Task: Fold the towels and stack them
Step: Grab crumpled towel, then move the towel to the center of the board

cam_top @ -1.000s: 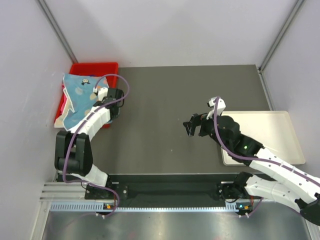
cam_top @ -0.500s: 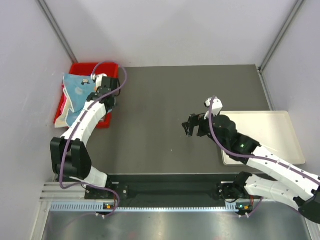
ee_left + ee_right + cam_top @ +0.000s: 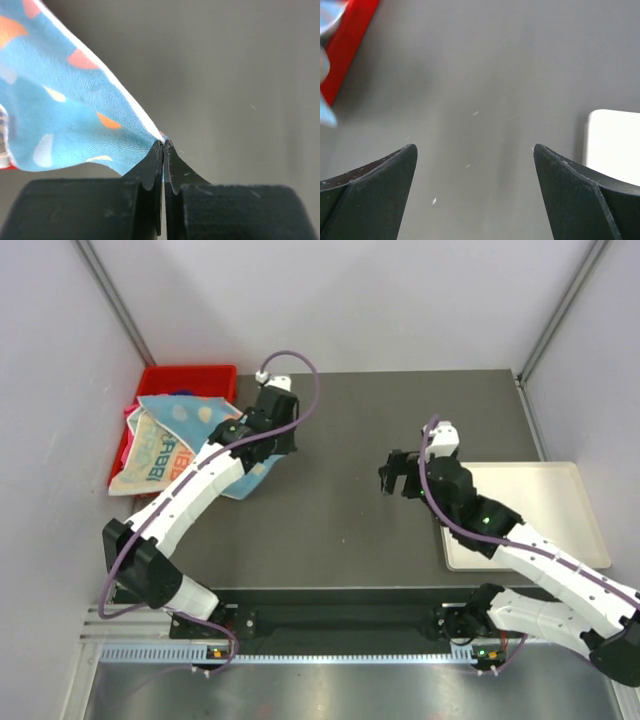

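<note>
So at this moment your left gripper point(image 3: 163, 142) was clamped tight on the light blue patterned towel point(image 3: 65, 115). The fingertips were pinched right together on a corner of it, with a bit of the white hem caught between them. From the top camera, that towel stretched from over the red bin point(image 3: 190, 375) out across the near-left part of the dark table point(image 3: 400, 410), partly hidden under your left arm. The cream towel point(image 3: 150, 455) lay draped over the bin's left side. It had big teal and orange block letters on it, but they sat too skewed and rumpled for me to read properly. Your right gripper point(image 3: 474, 147) hung over bare table near the middle, jaws spread wide with nothing in them, and the white tray point(image 3: 530, 510) was just to its right.
</note>
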